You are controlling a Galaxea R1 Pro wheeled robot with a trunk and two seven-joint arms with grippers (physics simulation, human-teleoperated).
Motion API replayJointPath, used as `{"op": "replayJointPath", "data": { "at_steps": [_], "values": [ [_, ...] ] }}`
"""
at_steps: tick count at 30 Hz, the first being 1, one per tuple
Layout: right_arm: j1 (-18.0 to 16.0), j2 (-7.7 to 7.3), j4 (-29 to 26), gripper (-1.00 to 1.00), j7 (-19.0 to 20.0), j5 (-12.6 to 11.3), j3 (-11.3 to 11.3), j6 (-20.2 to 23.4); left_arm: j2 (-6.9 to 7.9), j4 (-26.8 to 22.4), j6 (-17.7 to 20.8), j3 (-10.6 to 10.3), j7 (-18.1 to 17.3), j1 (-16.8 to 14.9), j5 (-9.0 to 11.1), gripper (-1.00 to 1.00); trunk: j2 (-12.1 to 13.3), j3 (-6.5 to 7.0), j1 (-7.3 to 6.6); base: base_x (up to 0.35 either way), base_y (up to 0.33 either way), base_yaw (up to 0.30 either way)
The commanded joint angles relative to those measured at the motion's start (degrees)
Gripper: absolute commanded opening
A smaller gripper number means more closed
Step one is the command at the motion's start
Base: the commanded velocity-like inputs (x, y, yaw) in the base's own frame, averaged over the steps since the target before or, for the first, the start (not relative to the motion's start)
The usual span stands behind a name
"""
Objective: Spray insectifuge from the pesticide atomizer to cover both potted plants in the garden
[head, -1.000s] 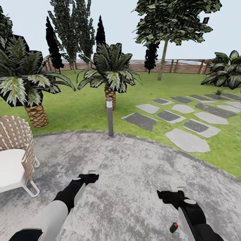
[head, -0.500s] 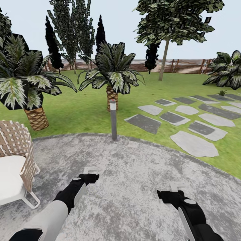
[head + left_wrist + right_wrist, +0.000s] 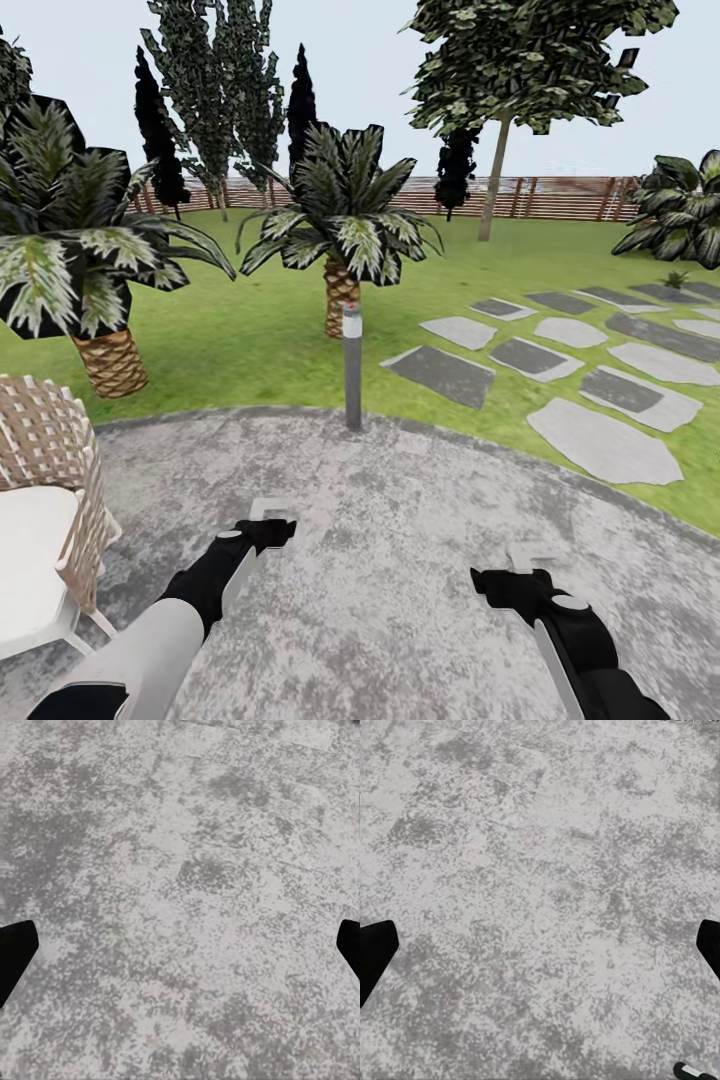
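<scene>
Patio paving of grey mottled stone [image 3: 400, 520] spreads under both arms, its curved outer edge meeting the green lawn [image 3: 250, 340] of the garden. The left gripper [image 3: 270, 512] and the right gripper [image 3: 527, 557] hang low over the paving, well apart from each other, both black. In each wrist view the two dark finger tips sit at opposite borders with bare paving between them, so both sets of jaws stand wide open and hold nothing.

At the patio's far edge a slim grey bollard lamp with a pale head [image 3: 352, 365] stands upright. Behind it on the lawn grows a striped-leaf palm with a scaly brown trunk [image 3: 340, 225], and a second, larger palm of the same kind [image 3: 75, 250] stands near the patio's left edge. A woven brown wicker chair with a white seat cushion [image 3: 45, 500] sits at the patio's left side.

Flat grey stepping stones [image 3: 580, 370] run across the grass to the right. Beyond them, far off, a small low rosette of pointed green leaves [image 3: 676, 278] sits near a big dark-leaved bush [image 3: 685, 205]; its pot is too small to make out. A brown slatted fence [image 3: 560, 197] closes the lawn's far side, with tall trees before it. A small dark and white object [image 3: 694, 1072] shows at the border of the right wrist view; what it is cannot be told.
</scene>
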Motion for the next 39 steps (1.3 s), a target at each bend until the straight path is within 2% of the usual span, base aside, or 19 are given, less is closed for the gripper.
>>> {"op": "replayJointPath", "data": {
  "at_steps": [1,19,26,35,39],
  "values": [
    [-0.04,0.03,-0.08,1.00,0.01,-0.13,-0.04,0.31,-0.04,-0.11,0.33,-0.01,-0.04,-0.01,0.04,1.00,-0.03,-0.03,0.03,0.279,0.221,-0.109],
    [-0.02,0.09,-0.08,1.00,-0.06,-0.19,0.03,0.31,-0.09,-0.11,0.33,-0.01,-0.04,-0.01,0.04,1.00,-0.03,0.11,0.03,0.292,0.190,-0.248],
    [-0.02,0.09,-0.08,1.00,-0.06,-0.18,-0.05,0.32,-0.09,-0.11,0.33,-0.01,-0.04,-0.01,0.04,1.00,-0.03,0.11,0.03,0.295,0.085,-0.269],
    [-0.04,0.09,-0.08,1.00,-0.06,-0.19,-0.06,0.35,-0.09,-0.11,0.33,-0.01,-0.04,-0.01,0.04,1.00,-0.03,0.11,0.03,0.061,0.011,-0.269],
    [-0.05,0.09,-0.08,1.00,-0.06,-0.19,-0.06,0.33,-0.09,-0.11,0.33,-0.01,-0.04,-0.01,0.04,1.00,-0.03,0.11,0.03,0.289,0.065,-0.267]
  ]
}}
